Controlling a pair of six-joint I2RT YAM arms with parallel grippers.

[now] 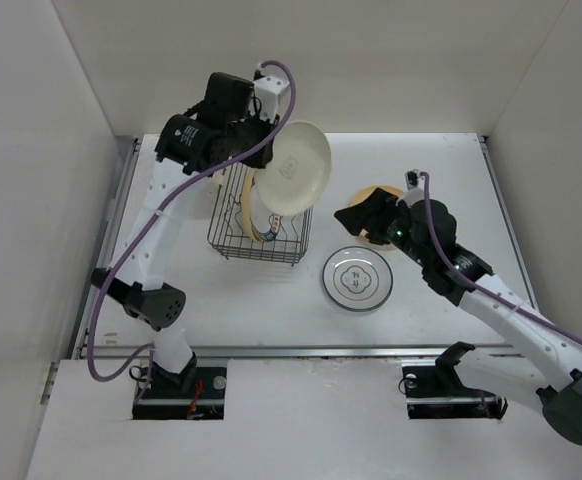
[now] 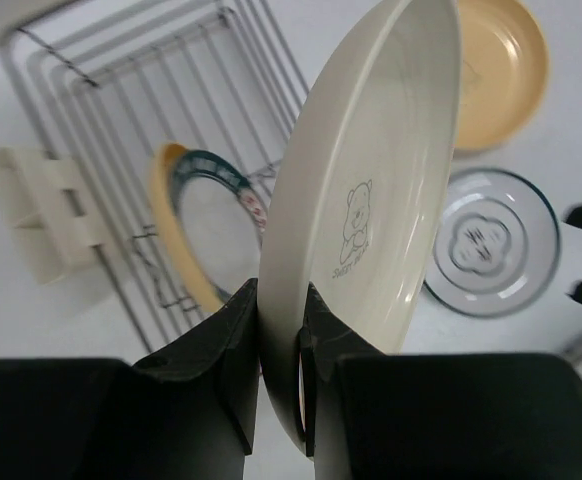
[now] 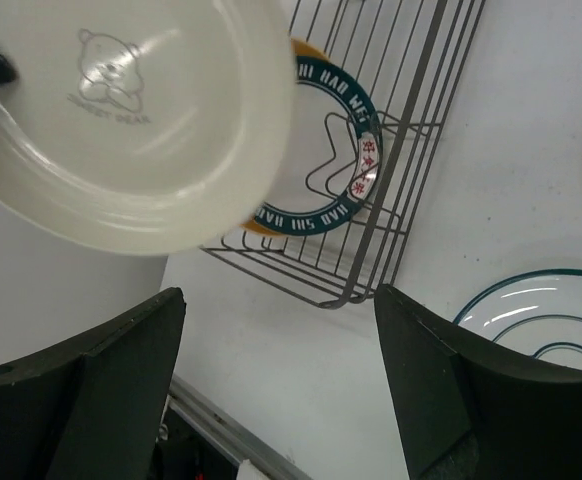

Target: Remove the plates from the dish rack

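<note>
1. The left fingers (image 2: 249, 340) are clamped on the lower rim of a cream round ceramic plate (image 2: 371, 200) with a little bear printed in its well. They hold it on edge, up above the dark wire dish rack (image 1: 261, 252).
2. Down in the rack, two more stand between the tines. One is a tan-yellow racked plate (image 2: 166, 215); right against it is a white round plate with a dark green patterned rim (image 2: 216, 215).
3. Out on the white counter (image 1: 451, 180), two lie flat. There is a tan-yellow counter plate (image 2: 501, 70) at the back and, nearer the arms, a pale plate with a blue-green rim and centre mark (image 1: 358, 279).
4. The right fingers (image 3: 111, 380) stand wide apart with nothing between them, hovering well above the tan-yellow counter plate.
5. My read is that the step in hand is getting the cream plate over to the counter. About half the job looks done.
6. That grip is a thin pinch on the rim, with the whole plate hanging out beyond it. The move wants to be slow with no sharp wrist turn, or the plate could pivot in the pinch.
7. The right arm sits close to the likely path. Whether a handover is planned, I cannot tell.
8. At the counter, tip the plate flat low over a bare patch, beside the others and not on their rims. Let go only once it rests.
</note>
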